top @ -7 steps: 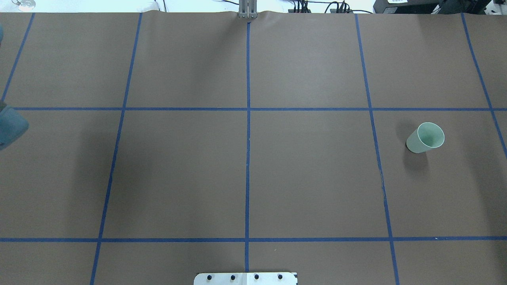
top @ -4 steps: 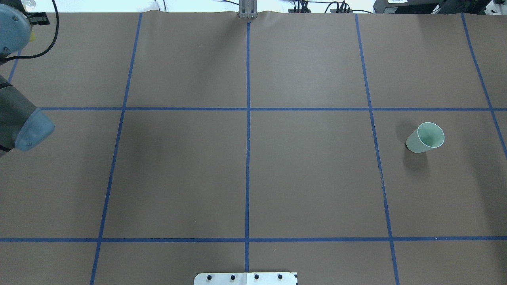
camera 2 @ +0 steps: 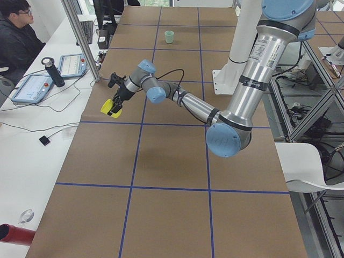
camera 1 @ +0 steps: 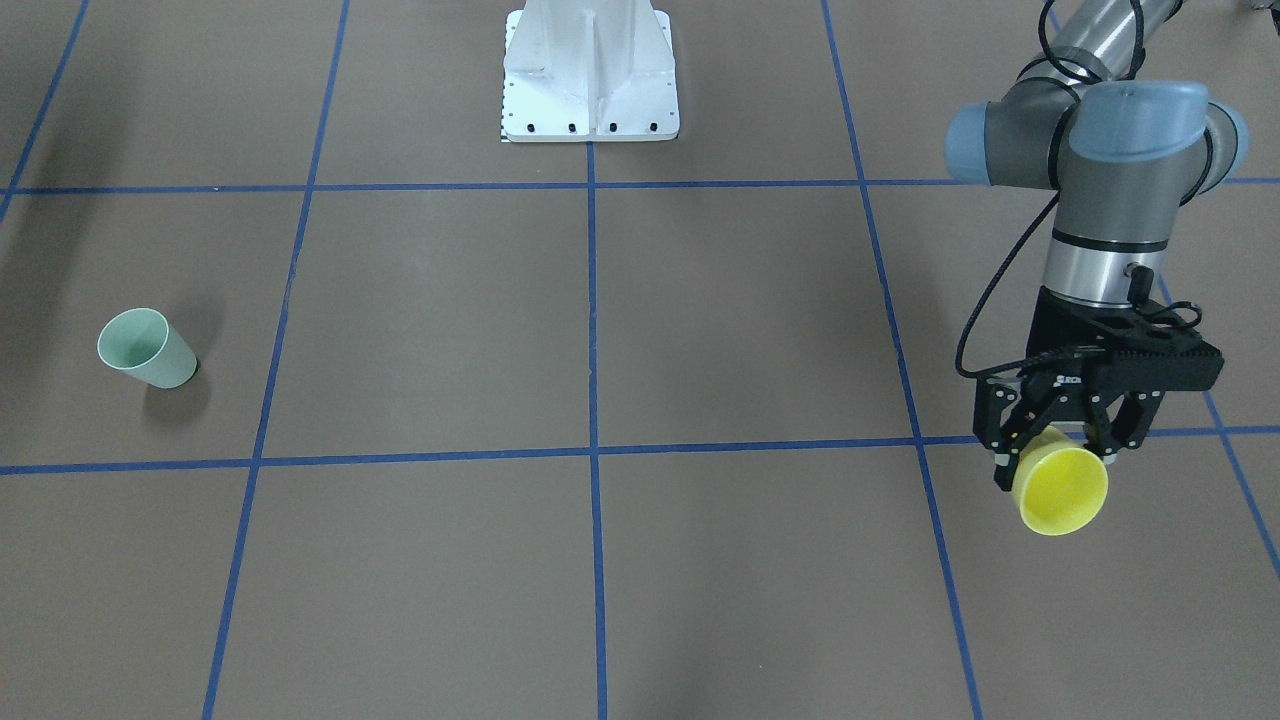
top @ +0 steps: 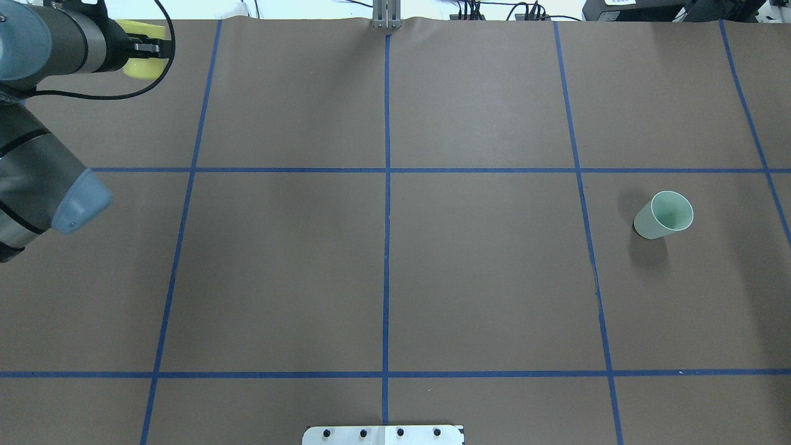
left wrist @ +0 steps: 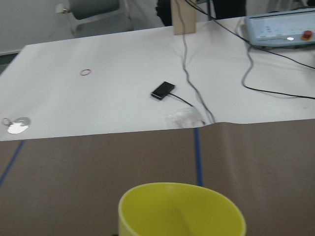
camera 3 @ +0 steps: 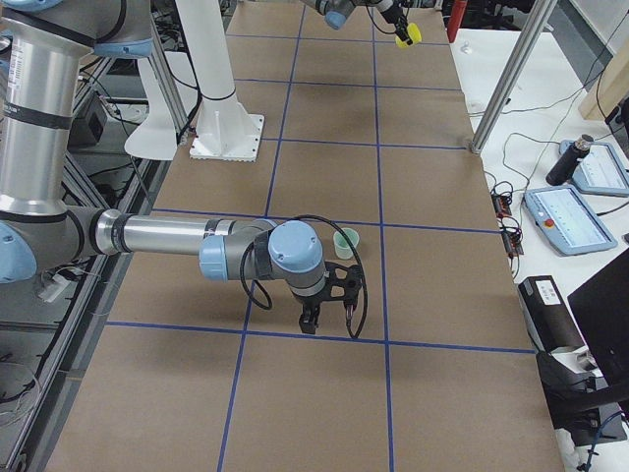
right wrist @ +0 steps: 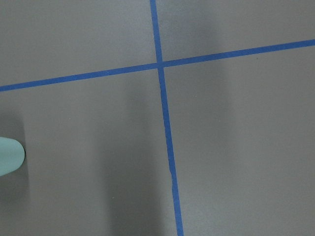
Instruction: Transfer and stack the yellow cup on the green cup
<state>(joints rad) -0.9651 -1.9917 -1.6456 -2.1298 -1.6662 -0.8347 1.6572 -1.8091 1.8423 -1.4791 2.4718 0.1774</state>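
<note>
The yellow cup [camera 1: 1062,490] is held on its side in my left gripper [camera 1: 1055,460], which is shut on it above the table's far-left part. The cup also shows in the overhead view [top: 142,65], the left side view [camera 2: 111,107] and the left wrist view [left wrist: 182,211], mouth open toward the wrist camera. The green cup [top: 662,216] stands upright on the right side of the table, far from the yellow one [camera 1: 145,350]. My right gripper [camera 3: 324,320] hangs well above the table near the green cup [camera 3: 345,242]; it is open. The green cup's edge shows in the right wrist view [right wrist: 10,156].
The robot's white base plate [camera 1: 590,70] stands at the table's near middle. A metal post [top: 386,15] stands at the far edge. An operator [camera 2: 16,37] sits at a side desk with tablets and cables beyond the brown mat. Blue tape lines grid the mat.
My left arm has come in from the overhead view's left edge and moved right, bringing the yellow cup into view at the far-left corner. The green cup has not moved.
</note>
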